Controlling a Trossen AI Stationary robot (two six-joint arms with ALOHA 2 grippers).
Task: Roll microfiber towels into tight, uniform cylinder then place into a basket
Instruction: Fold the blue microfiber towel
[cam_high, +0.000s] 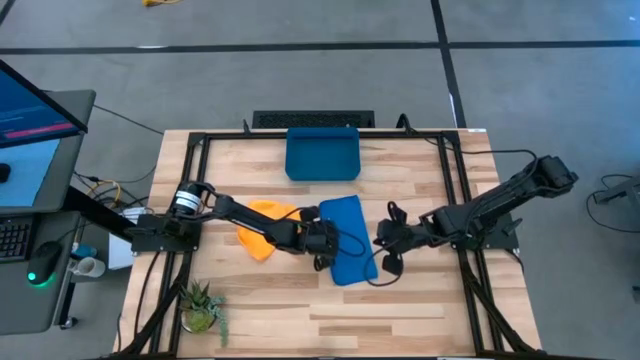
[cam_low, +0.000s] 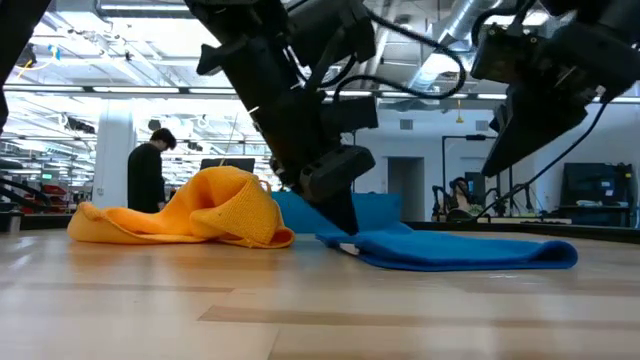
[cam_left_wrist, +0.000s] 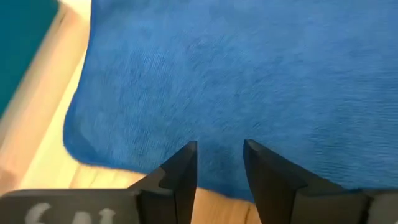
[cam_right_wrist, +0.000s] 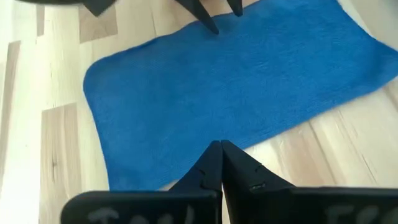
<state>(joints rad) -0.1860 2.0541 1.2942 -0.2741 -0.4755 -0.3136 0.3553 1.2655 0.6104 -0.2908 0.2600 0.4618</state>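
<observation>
Two soft towels lay on the wood table (cam_high: 420, 300): a crumpled yellow towel (cam_high: 262, 228) and a flat, folded blue towel (cam_high: 347, 238). One rectangular blue basket (cam_high: 322, 153) sat beyond. The left gripper (cam_left_wrist: 219, 163) stood parted over the blue towel's edge, holding nothing; the right gripper (cam_right_wrist: 220, 163) was closed and empty.

Left arm reaches in across the table, wrist pitched down. Left gripper (cam_left_wrist: 219, 158) low at the surface, fingers (cam_left_wrist: 184, 168) parted with a clear gap between them. Right arm extends inward opposite it. Right gripper (cam_right_wrist: 221, 163) raised, fingertips (cam_right_wrist: 212, 163) pressed together, nothing between them.
</observation>
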